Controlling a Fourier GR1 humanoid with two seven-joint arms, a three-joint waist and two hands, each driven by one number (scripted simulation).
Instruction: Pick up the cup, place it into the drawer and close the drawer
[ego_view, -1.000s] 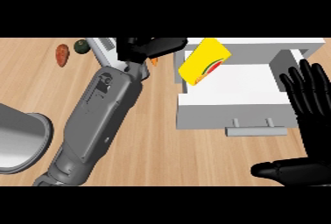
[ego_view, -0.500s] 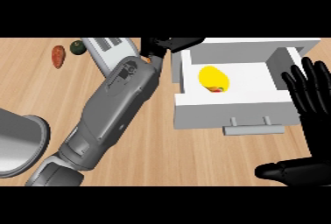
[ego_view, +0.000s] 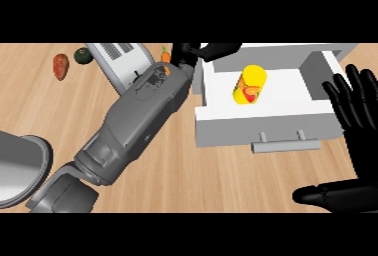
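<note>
Inventory, counter top, as seen from my head.

1. Cup (ego_view: 251, 84): yellow, lying on its side inside the open drawer (ego_view: 258, 127), apart from both my hands.
2. Drawer: white, pulled out toward me, with its handle (ego_view: 286, 146) on the near face.
3. My left hand (ego_view: 210, 50): at the drawer's far left corner, fingers loosely extended over the rim, holding nothing.
4. My left forearm (ego_view: 140, 120): grey, slanting across the wooden counter (ego_view: 221, 175) and lying just left of the drawer.
5. My right hand (ego_view: 365, 145): at the view's right edge beside the drawer, resting, fingers straight and spread, thumb out below.
6. Grey-and-white slotted appliance (ego_view: 114, 57): far left of the drawer, partly hidden by my forearm.
7. Small orange item (ego_view: 165, 54): just beside my left wrist.
8. Reddish-brown item (ego_view: 60, 66) and dark green item (ego_view: 81, 57): far left, close together.
9. Grey round vessel (ego_view: 18, 170): lower left edge.
</note>
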